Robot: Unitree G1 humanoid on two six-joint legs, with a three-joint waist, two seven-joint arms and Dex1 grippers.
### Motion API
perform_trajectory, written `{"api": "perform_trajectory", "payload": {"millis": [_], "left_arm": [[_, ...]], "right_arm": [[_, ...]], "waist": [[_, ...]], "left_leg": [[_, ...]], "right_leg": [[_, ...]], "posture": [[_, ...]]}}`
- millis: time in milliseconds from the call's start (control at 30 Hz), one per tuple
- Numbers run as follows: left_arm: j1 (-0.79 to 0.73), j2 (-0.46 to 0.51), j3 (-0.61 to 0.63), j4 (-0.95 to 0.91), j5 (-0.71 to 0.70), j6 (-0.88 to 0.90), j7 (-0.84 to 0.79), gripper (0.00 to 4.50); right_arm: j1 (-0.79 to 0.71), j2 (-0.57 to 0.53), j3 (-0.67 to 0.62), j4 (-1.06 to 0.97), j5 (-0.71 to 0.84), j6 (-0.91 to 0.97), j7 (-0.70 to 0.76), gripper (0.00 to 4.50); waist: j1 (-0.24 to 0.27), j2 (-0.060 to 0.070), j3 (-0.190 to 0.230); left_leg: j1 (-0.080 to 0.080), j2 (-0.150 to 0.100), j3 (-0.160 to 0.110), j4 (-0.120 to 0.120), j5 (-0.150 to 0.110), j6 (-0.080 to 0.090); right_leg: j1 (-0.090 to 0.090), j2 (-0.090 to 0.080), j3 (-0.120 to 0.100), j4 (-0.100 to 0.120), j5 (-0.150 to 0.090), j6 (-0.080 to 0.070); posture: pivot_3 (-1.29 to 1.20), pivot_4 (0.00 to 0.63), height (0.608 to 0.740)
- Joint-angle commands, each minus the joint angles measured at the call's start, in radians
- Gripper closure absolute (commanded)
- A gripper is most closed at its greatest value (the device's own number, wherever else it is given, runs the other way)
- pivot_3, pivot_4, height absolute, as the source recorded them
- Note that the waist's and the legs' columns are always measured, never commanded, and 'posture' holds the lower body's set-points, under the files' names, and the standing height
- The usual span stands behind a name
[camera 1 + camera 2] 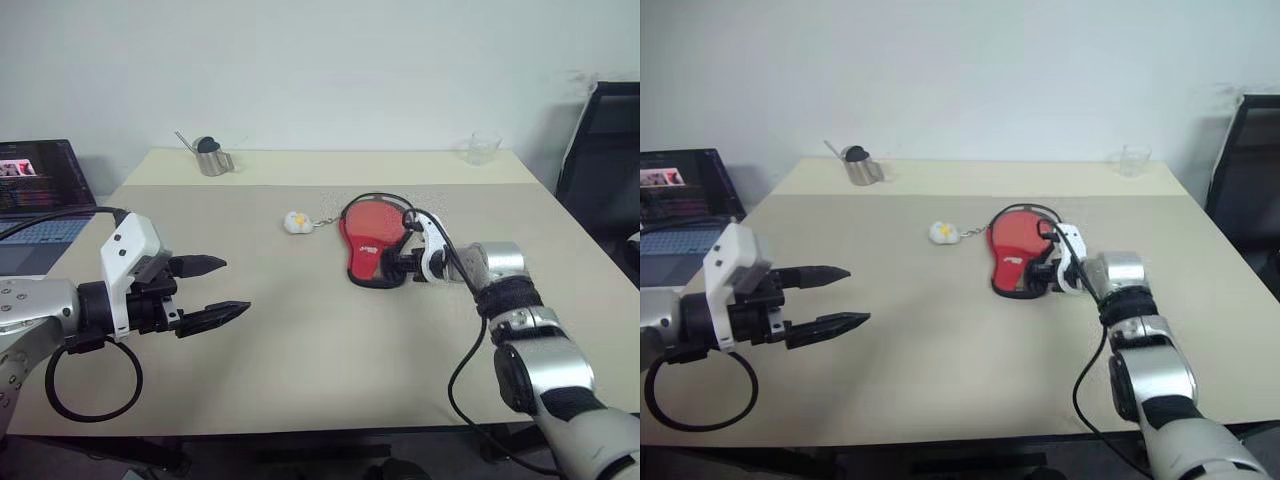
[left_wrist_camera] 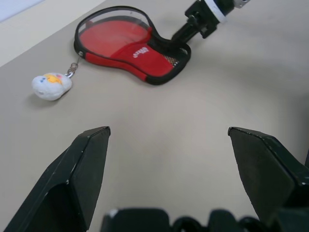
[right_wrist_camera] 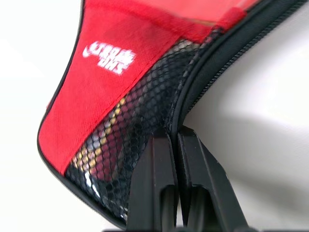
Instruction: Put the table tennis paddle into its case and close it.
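The case (image 1: 368,245) lies right of the table's middle, red side up, with its black mesh pocket towards my right arm. Its round end has a clear window, and the table tennis paddle (image 2: 110,36) shows its red face inside. Through the mesh I see the paddle's red and yellow handle (image 3: 107,141). My right gripper (image 3: 176,145) is shut on the case's black zip edge at the narrow end. My left gripper (image 1: 232,287) hangs open above the table's left side, well apart from the case, with nothing between its fingers.
A small white ball keychain (image 1: 296,221) lies just left of the case, joined to it by a short chain. A metal cup (image 1: 212,158) and a clear glass (image 1: 483,148) stand at the far edge. A laptop (image 1: 40,190) sits at the left and a black chair (image 1: 605,150) at the right.
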Motion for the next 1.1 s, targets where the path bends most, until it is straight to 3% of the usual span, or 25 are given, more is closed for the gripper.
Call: {"api": "perform_trajectory", "payload": {"millis": [33, 267, 567, 900, 1100], "left_arm": [[-0.026, 0.016, 0.012, 0.009, -0.024, -0.022, -0.009, 0.21], [-0.025, 0.042, -0.001, 0.060, -0.005, -0.049, -0.050, 0.21], [-0.025, 0.094, -0.107, 0.078, -0.043, -0.079, -0.225, 0.21], [-0.013, 0.151, -0.293, 0.122, 0.058, -0.167, -0.354, 0.21], [-0.040, 0.146, -0.344, 0.146, 0.080, -0.191, -0.381, 0.21]], "right_arm": [[0.102, -0.017, 0.095, -0.229, 0.052, 0.161, 0.077, 4.48], [0.269, -0.071, 0.204, -0.556, 0.087, 0.266, 0.097, 4.48], [0.356, -0.145, 0.256, -0.725, 0.142, 0.315, 0.146, 4.48], [0.440, -0.227, 0.277, -0.884, 0.211, 0.370, 0.166, 4.48], [0.488, -0.257, 0.264, -0.980, 0.258, 0.421, 0.165, 4.48]], "waist": [[0.001, 0.000, 0.000], [0.000, -0.001, 0.000], [0.003, -0.002, -0.001], [0.006, -0.002, -0.002], [0.009, -0.002, -0.002]], "left_leg": [[0.000, 0.000, 0.000, 0.000, 0.000, 0.000], [0.001, 0.001, -0.001, 0.000, 0.000, 0.000], [0.000, 0.000, -0.002, -0.001, -0.001, -0.001], [0.000, 0.001, -0.004, -0.002, -0.002, -0.003], [-0.001, 0.001, -0.005, -0.002, -0.002, -0.003]], "right_leg": [[0.000, 0.000, 0.000, 0.000, 0.000, 0.000], [0.000, 0.000, -0.002, 0.000, -0.001, -0.001], [0.000, 0.000, -0.003, -0.001, -0.002, -0.002], [0.000, 0.000, -0.006, -0.001, -0.004, -0.005], [0.000, 0.000, -0.007, -0.001, -0.005, -0.005]], "posture": [[0.00, 0.150, 0.740], [0.00, 0.150, 0.740], [0.00, 0.150, 0.740], [0.00, 0.150, 0.740], [0.00, 0.150, 0.740]]}}
